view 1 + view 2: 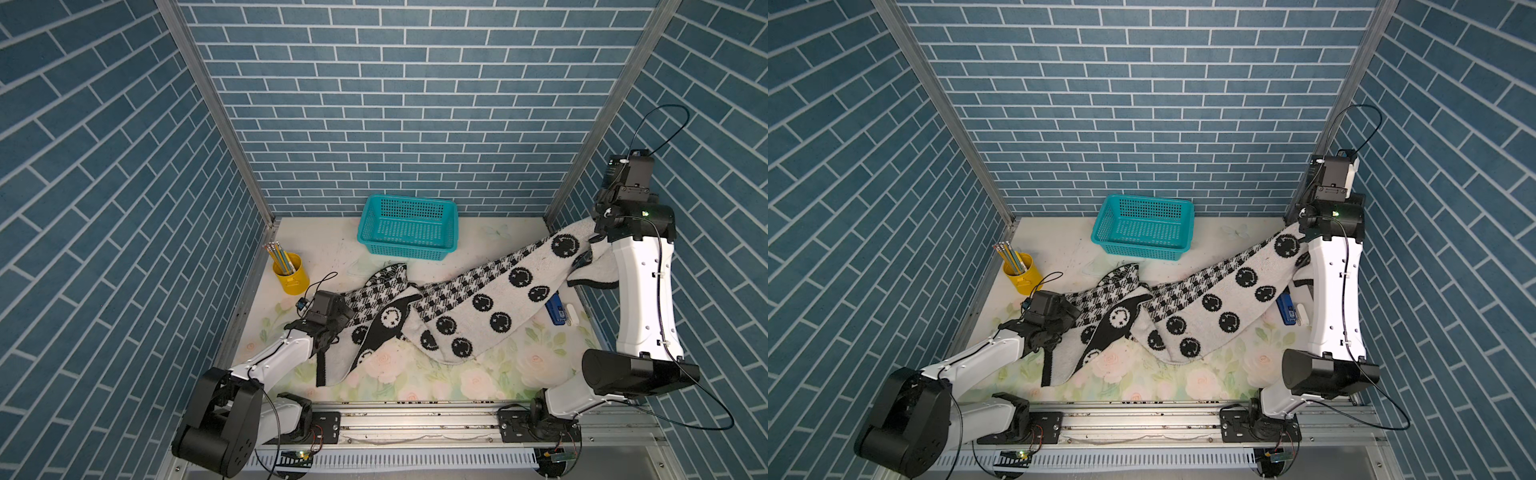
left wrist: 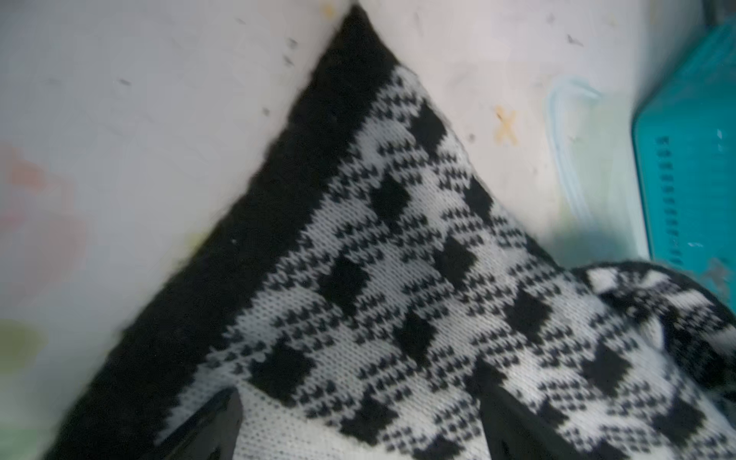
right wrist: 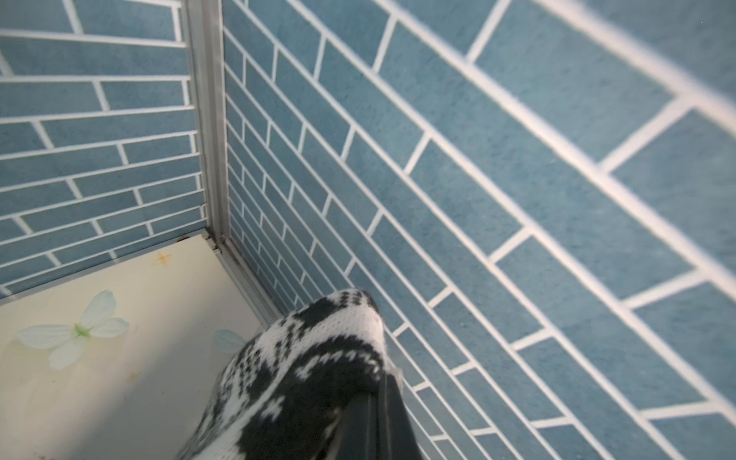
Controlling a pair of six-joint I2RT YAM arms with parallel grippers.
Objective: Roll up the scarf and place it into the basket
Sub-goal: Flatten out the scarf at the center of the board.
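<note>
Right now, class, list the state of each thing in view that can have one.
scarf: unrolled, sprawled across the table, one end lifted.
basket: upright, empty.
pencil cup: upright, holding pencils.
left gripper: open over the scarf's check end.
right gripper: shut on the scarf.

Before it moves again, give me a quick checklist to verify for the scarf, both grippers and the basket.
1. The right gripper is shut on one end of the scarf, lifted off the table: ok.
2. The left gripper is open over the check band: ok.
3. The scarf is rolled up: not ok, it lies stretched and twisted across the table.
4. The basket is upright and empty: ok.
5. The small blue object is clear of the scarf's edge: cannot tell.
</note>
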